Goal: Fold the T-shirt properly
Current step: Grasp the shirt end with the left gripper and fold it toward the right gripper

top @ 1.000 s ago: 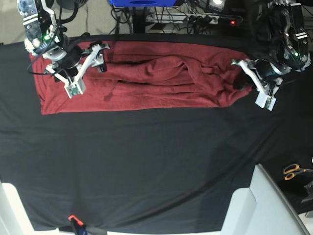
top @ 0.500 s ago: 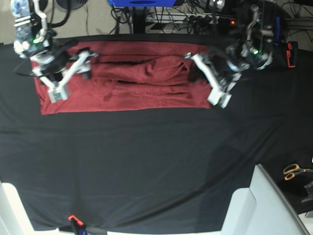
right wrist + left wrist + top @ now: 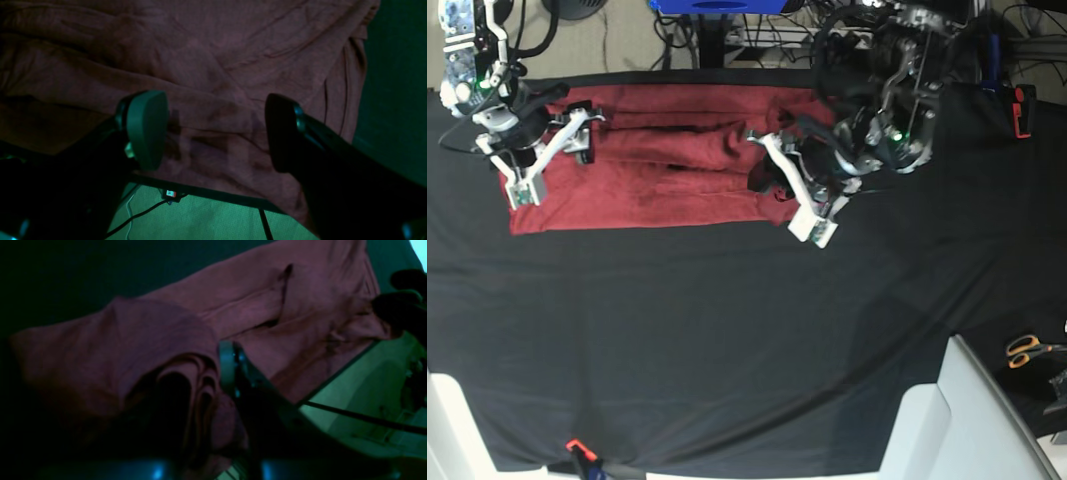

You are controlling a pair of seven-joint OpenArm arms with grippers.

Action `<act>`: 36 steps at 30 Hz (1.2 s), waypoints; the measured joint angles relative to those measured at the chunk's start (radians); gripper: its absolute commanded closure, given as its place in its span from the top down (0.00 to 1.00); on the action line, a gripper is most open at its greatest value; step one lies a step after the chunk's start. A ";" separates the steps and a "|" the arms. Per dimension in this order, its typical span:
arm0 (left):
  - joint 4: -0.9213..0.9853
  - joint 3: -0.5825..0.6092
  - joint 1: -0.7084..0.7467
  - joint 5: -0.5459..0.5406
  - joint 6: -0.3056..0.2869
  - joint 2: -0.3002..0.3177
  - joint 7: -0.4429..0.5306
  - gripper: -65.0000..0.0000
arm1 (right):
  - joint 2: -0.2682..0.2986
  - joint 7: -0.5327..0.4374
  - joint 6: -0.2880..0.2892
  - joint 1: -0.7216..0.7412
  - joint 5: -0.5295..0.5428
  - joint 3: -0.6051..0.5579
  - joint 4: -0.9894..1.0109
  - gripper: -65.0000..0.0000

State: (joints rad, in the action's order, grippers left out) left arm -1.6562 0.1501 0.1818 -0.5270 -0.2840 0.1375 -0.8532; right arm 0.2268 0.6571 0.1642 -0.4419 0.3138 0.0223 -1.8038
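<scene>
The maroon T-shirt lies along the far side of the black tablecloth. Its right end is lifted and carried over toward the left. My left gripper is shut on that end. In the left wrist view a bunch of folded layers hangs against the finger of the left gripper. My right gripper hovers over the shirt's left part, open. In the right wrist view its fingers stand wide apart above the flat cloth, nothing between them.
Orange-handled scissors lie at the right edge. A white box-like object stands at the front right, another white piece at the front left. Cables and a power strip run behind the table's far edge.
My left gripper has carried the shirt's right end far to the left, so the cloth now spans less width. The right arm has drifted slightly left and stayed open.
</scene>
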 measured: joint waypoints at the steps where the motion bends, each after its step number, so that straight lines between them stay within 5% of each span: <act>1: 0.015 0.002 -0.005 -0.004 0.000 -0.006 0.002 0.00 | 0.000 0.000 0.000 0.000 0.000 0.000 0.000 0.67; 36: 0.122 0.102 -0.065 -0.001 0.004 -0.084 0.001 0.00 | 0.002 0.000 0.000 0.001 0.000 0.000 0.052 0.67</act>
State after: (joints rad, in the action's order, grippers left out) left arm -1.5341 0.2523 0.1165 -0.5278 -0.2798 0.0532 -0.8524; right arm 0.2291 0.6571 0.1642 -0.4412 0.3141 0.0223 -1.7515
